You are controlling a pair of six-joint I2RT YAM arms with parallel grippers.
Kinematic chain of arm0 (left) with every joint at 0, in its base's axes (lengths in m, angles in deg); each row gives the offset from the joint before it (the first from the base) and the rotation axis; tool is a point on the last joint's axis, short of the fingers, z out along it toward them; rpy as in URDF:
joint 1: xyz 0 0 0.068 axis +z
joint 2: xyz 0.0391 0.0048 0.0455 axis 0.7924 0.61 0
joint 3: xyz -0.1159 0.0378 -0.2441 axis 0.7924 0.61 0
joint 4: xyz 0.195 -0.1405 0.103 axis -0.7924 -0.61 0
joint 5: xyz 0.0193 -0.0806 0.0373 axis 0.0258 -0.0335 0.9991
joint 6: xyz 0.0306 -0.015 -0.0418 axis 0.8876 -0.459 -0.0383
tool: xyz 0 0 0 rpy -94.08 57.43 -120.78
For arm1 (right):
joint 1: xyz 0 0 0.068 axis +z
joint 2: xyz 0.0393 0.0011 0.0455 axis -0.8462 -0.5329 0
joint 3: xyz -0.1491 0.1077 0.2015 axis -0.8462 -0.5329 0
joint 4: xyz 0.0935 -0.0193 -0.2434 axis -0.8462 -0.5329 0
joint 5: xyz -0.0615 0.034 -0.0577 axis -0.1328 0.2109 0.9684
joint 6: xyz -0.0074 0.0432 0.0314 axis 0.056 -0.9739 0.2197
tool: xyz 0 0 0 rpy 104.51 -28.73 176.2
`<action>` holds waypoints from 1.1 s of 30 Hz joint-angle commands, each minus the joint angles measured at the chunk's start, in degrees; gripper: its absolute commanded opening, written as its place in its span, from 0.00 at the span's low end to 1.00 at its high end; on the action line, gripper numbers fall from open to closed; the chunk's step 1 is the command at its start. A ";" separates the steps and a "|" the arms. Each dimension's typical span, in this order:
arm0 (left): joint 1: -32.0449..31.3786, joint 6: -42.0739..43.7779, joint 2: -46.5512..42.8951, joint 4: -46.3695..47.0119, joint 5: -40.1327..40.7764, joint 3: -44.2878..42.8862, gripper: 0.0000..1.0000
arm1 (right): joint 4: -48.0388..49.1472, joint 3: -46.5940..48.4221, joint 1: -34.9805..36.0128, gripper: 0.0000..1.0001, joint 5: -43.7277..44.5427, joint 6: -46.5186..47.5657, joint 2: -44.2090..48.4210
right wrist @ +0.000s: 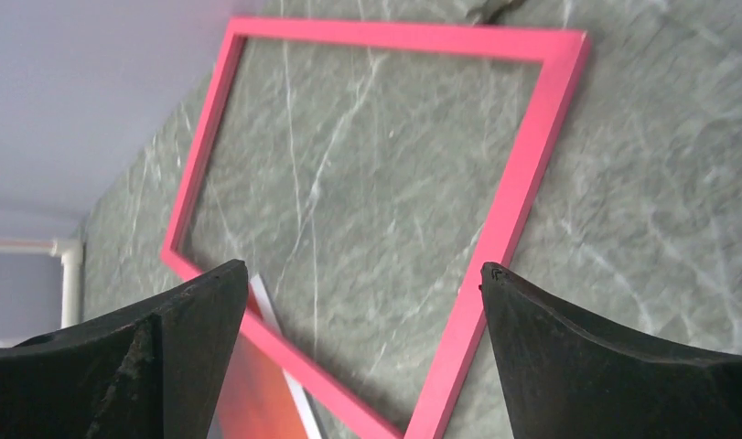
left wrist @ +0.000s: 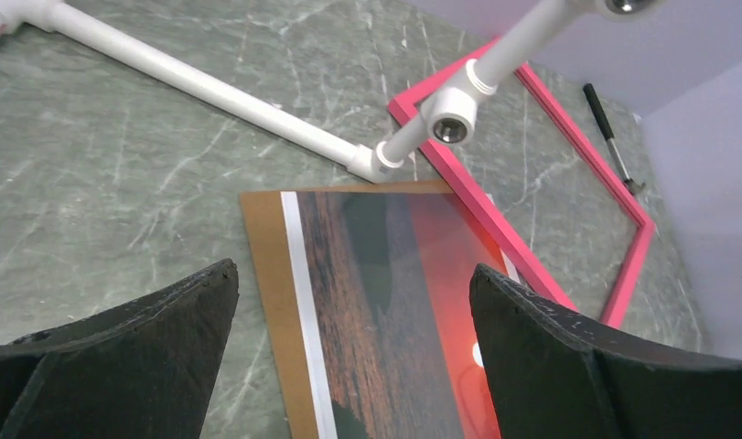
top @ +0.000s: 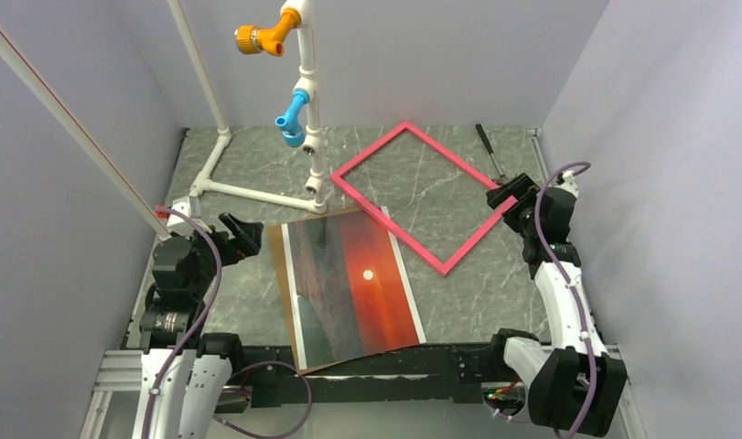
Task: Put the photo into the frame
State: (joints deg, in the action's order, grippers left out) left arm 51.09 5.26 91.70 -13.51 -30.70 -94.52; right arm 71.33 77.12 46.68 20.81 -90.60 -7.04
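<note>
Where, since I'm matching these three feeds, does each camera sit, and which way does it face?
Top external: above and behind the bases, looking down at the table; left gripper and right gripper show.
Left wrist: on the left arm, facing forward-down over the photo toward the pipe stand; its own fingers show.
Right wrist: on the right arm, facing the frame; own fingers show.
Shared: photo and frame, in all three.

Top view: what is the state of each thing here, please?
frame: flat on the table, pink side up, empty.
photo: face up on the backing board, outside the frame.
left gripper: fingers open, holding nothing.
right gripper: fingers open, holding nothing.
pipe stand: upright.
</note>
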 commanded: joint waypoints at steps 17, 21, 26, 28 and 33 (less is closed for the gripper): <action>0.03 15.63 13.80 -12.66 -15.46 -8.85 0.99 | -15.63 8.21 30.47 1.00 6.81 15.93 -14.93; 0.09 18.51 14.50 -8.16 -15.45 -4.93 0.99 | -15.51 9.06 35.03 1.00 8.97 18.67 -17.44; 0.09 19.70 14.81 -6.65 -16.35 -4.53 0.99 | -16.11 10.27 37.64 0.94 9.02 20.87 -21.74; 0.05 19.58 15.19 -5.71 -16.99 -3.89 0.99 | -16.64 10.93 38.39 0.92 10.71 20.70 -23.59; -0.06 20.23 17.19 -7.09 -18.22 -4.79 0.99 | -17.80 13.50 38.95 0.77 12.88 21.77 -29.04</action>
State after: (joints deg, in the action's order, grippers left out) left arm 51.09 23.79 107.76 -22.21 -46.79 -98.63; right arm 55.26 86.87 85.17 30.45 -70.80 -33.10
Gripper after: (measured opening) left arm 0.992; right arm 0.818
